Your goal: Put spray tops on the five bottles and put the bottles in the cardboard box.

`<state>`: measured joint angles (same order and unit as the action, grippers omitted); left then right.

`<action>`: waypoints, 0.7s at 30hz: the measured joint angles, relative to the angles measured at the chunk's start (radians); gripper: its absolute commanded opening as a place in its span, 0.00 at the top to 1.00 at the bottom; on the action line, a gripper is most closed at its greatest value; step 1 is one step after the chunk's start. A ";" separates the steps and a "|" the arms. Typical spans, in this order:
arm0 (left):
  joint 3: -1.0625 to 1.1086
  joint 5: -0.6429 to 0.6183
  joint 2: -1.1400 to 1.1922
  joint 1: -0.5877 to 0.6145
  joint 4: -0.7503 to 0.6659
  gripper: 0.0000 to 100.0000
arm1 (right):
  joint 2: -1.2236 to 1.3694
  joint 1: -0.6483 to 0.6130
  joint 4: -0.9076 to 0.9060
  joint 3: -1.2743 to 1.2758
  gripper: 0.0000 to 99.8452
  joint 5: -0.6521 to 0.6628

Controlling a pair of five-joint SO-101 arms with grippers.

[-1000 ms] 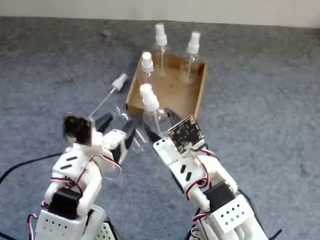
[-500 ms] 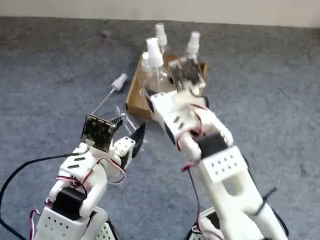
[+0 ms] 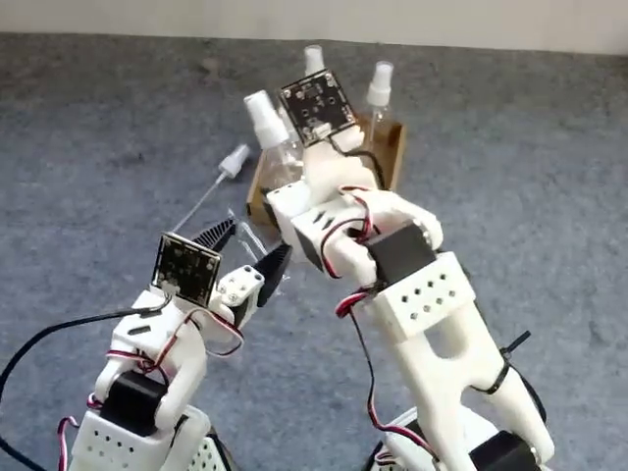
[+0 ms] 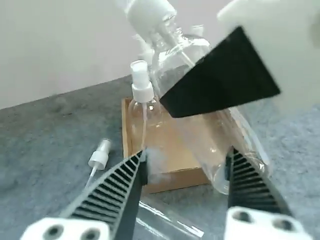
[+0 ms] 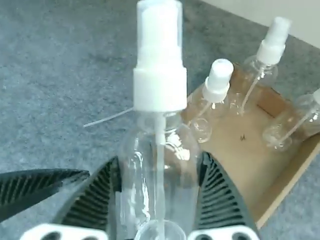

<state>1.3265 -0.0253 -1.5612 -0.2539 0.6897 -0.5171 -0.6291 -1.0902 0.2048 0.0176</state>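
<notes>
Right hand (image 5: 156, 169) clamps the capped bottle (image 5: 158, 145) cap-up at the box's (image 5: 245, 150) near edge; left hand (image 4: 186, 157) gapes empty.

The worktop (image 3: 549, 196) is grey and fuzzy, like a carpet, with tiny light and dark specks all over it. It goes all the way from the near side to the far side. A pale, plain wall (image 3: 471, 20) stands along the far side. There is a small darker spot (image 3: 207, 67) on the worktop, far back on the left. A thin black cord (image 3: 39, 339) lies in a curve on the worktop at the near left.
</notes>
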 measured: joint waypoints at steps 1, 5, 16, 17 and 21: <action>0.000 0.000 0.000 0.000 0.000 0.80 | 0.000 0.000 -0.015 -0.011 1.00 0.000; 0.000 0.000 0.000 0.000 -0.002 0.79 | 0.000 0.000 -0.032 -0.021 1.00 0.000; 0.002 0.002 0.014 0.002 -0.003 0.75 | 0.000 -0.046 0.146 0.023 1.00 -0.069; 0.002 0.002 0.014 0.002 -0.003 0.75 | 0.000 -0.057 0.146 0.028 1.00 -0.071; 0.002 0.000 0.014 0.025 -0.003 0.76 | -0.023 -0.091 0.146 0.029 1.00 -0.071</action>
<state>1.3280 -0.0253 -1.5474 -0.2294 0.6866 -0.5401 -0.7196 -0.9444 0.2340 -0.0529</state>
